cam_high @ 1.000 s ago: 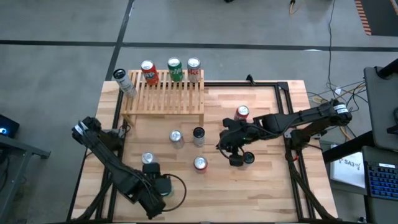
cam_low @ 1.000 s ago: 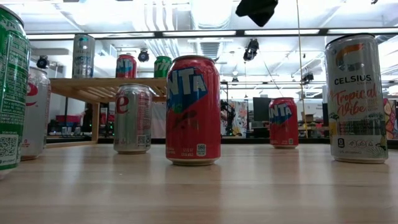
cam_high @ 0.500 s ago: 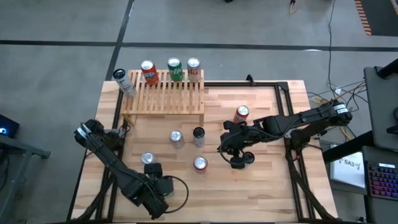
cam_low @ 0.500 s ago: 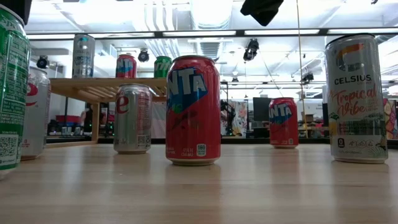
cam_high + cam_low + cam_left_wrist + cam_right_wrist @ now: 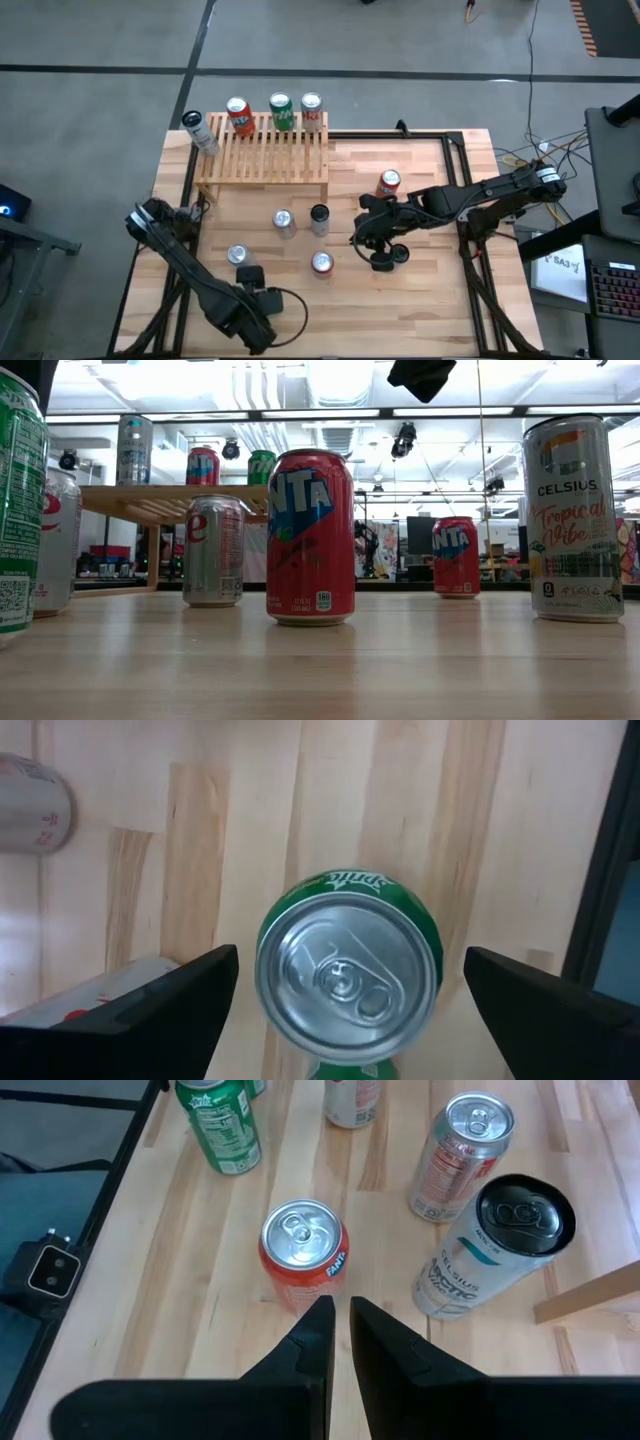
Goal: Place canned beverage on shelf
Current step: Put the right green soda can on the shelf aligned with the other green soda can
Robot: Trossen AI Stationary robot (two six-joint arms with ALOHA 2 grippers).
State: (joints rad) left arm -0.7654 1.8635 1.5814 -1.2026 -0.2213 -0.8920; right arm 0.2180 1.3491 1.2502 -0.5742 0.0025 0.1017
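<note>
Right above the green can (image 5: 349,965), left tool (image 5: 350,995) hangs wide open, so a crooked drop could tip it.

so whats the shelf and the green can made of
Shelf: light unfinished-looking wood, matte, with narrow parallel slats and visible grain tone. Green can: probably aluminium, with a shiny silver lid and pull tab above a glossy printed green wall.

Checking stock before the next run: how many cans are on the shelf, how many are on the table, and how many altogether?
Cans on the shelf: 4
Cans on the table: 8
Total: 12
</note>
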